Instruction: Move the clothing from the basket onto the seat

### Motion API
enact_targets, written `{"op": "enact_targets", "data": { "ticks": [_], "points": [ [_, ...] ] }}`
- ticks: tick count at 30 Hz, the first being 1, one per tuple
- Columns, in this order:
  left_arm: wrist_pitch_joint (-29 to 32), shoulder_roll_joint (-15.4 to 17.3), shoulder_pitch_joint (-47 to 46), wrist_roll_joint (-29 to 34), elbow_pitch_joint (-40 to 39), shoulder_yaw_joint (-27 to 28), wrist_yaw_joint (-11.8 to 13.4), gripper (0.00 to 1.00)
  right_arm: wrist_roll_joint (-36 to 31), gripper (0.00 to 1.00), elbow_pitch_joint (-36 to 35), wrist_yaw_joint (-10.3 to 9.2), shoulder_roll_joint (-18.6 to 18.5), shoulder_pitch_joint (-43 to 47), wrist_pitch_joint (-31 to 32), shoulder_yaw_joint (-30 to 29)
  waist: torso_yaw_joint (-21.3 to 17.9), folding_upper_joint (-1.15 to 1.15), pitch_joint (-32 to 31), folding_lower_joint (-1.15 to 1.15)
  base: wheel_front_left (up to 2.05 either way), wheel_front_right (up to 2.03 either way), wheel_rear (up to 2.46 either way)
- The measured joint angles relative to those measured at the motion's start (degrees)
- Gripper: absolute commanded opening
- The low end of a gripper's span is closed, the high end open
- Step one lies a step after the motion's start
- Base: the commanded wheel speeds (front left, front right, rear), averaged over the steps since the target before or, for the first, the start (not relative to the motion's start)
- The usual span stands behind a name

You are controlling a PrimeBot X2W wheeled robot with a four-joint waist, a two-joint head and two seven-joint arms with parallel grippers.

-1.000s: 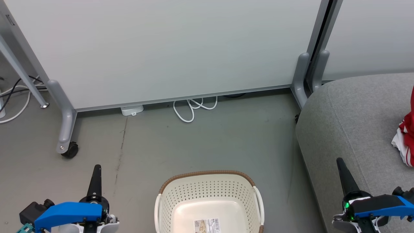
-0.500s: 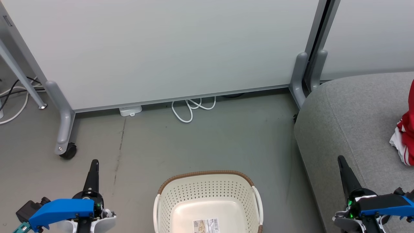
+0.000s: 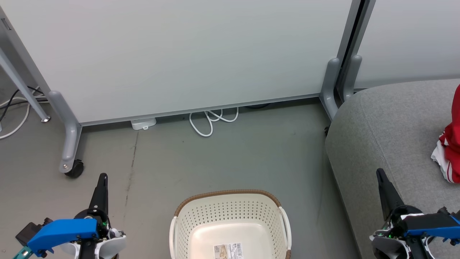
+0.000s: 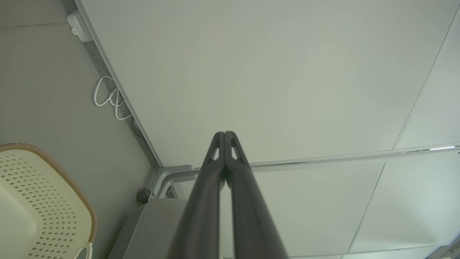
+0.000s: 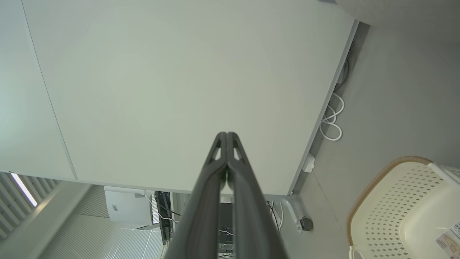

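Observation:
The cream basket (image 3: 230, 210) with its brown rim stands on the floor at bottom centre, holding nothing but a label on its bottom. Red clothing (image 3: 451, 151) with white trim lies on the grey seat (image 3: 388, 126) at the right edge. My left gripper (image 3: 103, 177) is shut at the lower left over the floor, left of the basket. My right gripper (image 3: 379, 172) is shut at the lower right, over the seat's front edge. The wrist views show each pair of fingers pressed together: left gripper (image 4: 224, 133), right gripper (image 5: 227, 134), with the basket (image 4: 54, 187) (image 5: 395, 194) at one side.
A pale partition panel (image 3: 187, 54) on grey wheeled legs (image 3: 70, 144) stands behind the basket. White cable loops (image 3: 210, 120) and a small white box (image 3: 143, 123) lie at its base. More cables (image 3: 14, 108) run at the far left.
The whole head picture has shifted slightly left and up, so the camera has moved. Both grippers sit a little higher in the picture and stay shut.

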Motion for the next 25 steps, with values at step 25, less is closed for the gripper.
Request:
{"op": "enact_targets", "data": {
  "ticks": [25],
  "points": [
    [1.75,-0.26,-0.82,-6.02,-0.91,1.41,0.00,0.00,7.15,0.00,-0.29,0.00,-0.02,-0.44,1.16,-0.35,-0.43,0.00,-0.02,0.00,0.00,0.00,0.00]
  ]
}}
